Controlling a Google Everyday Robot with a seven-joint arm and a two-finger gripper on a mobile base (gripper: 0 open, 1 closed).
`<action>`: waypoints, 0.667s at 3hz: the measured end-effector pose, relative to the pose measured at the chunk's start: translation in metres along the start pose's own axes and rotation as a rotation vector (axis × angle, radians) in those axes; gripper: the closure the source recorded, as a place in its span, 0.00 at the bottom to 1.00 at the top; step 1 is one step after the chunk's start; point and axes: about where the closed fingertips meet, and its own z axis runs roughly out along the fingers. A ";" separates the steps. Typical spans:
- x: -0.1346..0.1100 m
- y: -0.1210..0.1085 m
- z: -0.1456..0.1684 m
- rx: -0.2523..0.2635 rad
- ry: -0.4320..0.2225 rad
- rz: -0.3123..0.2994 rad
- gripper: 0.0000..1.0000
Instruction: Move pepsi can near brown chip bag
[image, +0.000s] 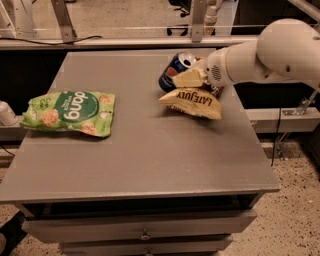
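Observation:
The pepsi can is dark blue with a silver top. It leans tilted at the back right of the grey table, its top pointing up and to the right. My gripper comes in from the right on a white arm and is shut on the can, with one cream finger lying across its front. The brown chip bag, cream-yellow with dark lettering, lies just in front of and below the can, touching it or nearly so. The bag's dark brown part is mostly hidden behind the gripper.
A light-green "dang" bag lies flat at the left of the table. A small white object sits off the left edge. Drawers are under the tabletop. A metal rail runs behind the table.

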 end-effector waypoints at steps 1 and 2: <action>0.007 -0.015 -0.015 0.025 0.043 -0.029 1.00; 0.005 -0.021 -0.015 0.014 0.061 -0.065 1.00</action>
